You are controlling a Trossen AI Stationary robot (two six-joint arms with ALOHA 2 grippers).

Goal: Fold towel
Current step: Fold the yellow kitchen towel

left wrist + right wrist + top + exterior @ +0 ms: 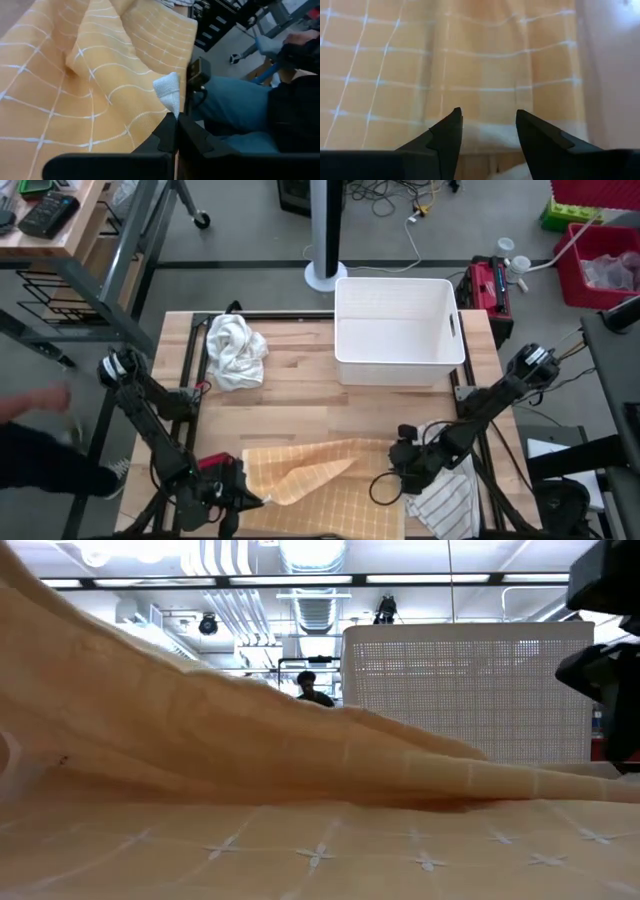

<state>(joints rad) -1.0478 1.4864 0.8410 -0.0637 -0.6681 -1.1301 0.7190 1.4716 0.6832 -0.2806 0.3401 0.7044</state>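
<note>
While the orange towel (pixel 320 470) lies spread across the near part of the bench (pixel 300 405), with one fold raised in a ridge running toward its right side, the left claw (pixel 243 498) sits at the towel's near left corner. Its fingers are pinched tight on that corner, as the left wrist view shows, with a small white tip of cloth (pixel 167 95) sticking out just above them. The right claw (pixel 400 477) is at the towel's right edge, low over the cloth; its fingers (pixel 447 132) stand apart with the towel's hem between and beyond them, and they seem to hold nothing, though whether they touch the fabric is hard to tell. Just right of that claw lies a striped white cloth (pixel 450 502). Farther back, a crumpled white towel (pixel 235 350) rests at the far left of the bench and a white bin (pixel 398 330) stands at the far right
</note>
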